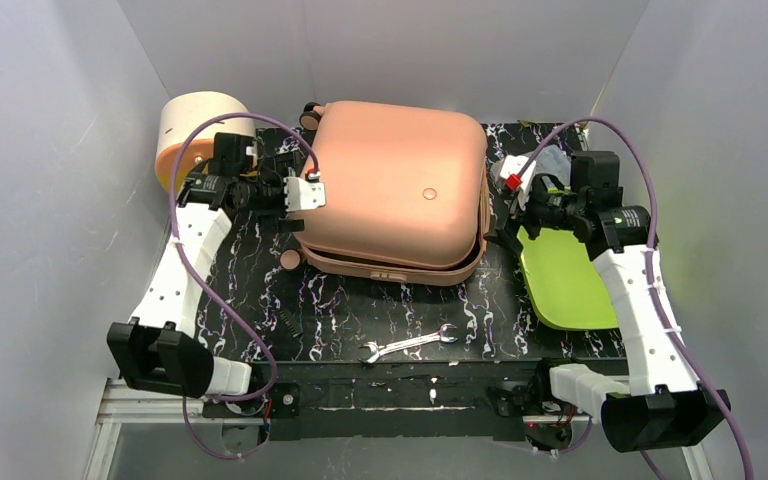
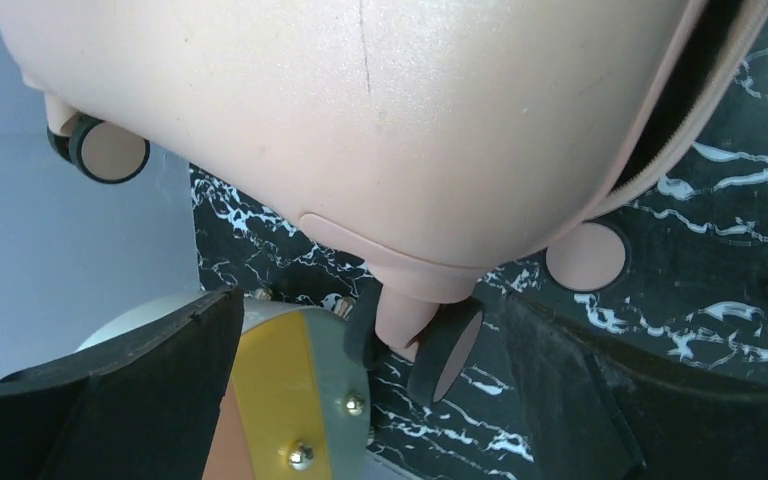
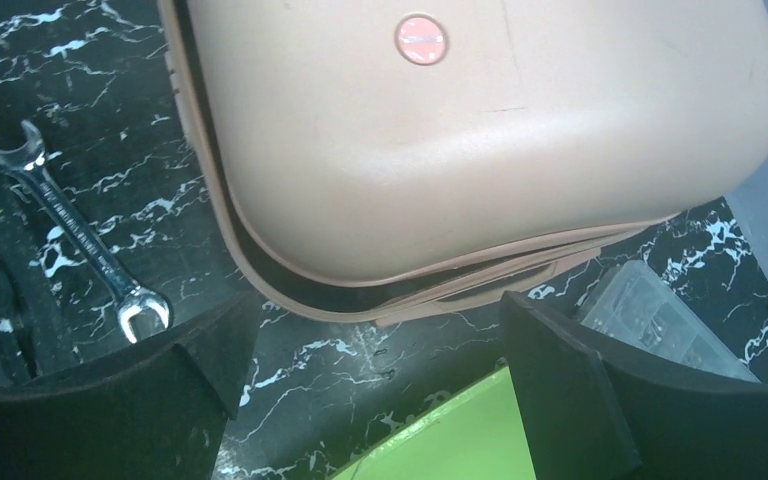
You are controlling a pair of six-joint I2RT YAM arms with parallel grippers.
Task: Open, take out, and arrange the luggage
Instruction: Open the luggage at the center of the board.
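The luggage is a salmon-pink hard-shell suitcase lying flat at the back middle of the table. Its lid is slightly ajar, with a dark gap along the front and right seam. My left gripper is at the suitcase's left side, open. In the left wrist view its fingers straddle a black-rimmed wheel under the luggage without touching it. My right gripper is open just off the right side. In the right wrist view, bare table shows in the right gripper, short of the luggage.
A round cream-and-orange box stands at the back left, close to the left fingers. A lime-green tray lies under the right arm. A wrench lies near the front edge. A clear plastic box sits beside the suitcase.
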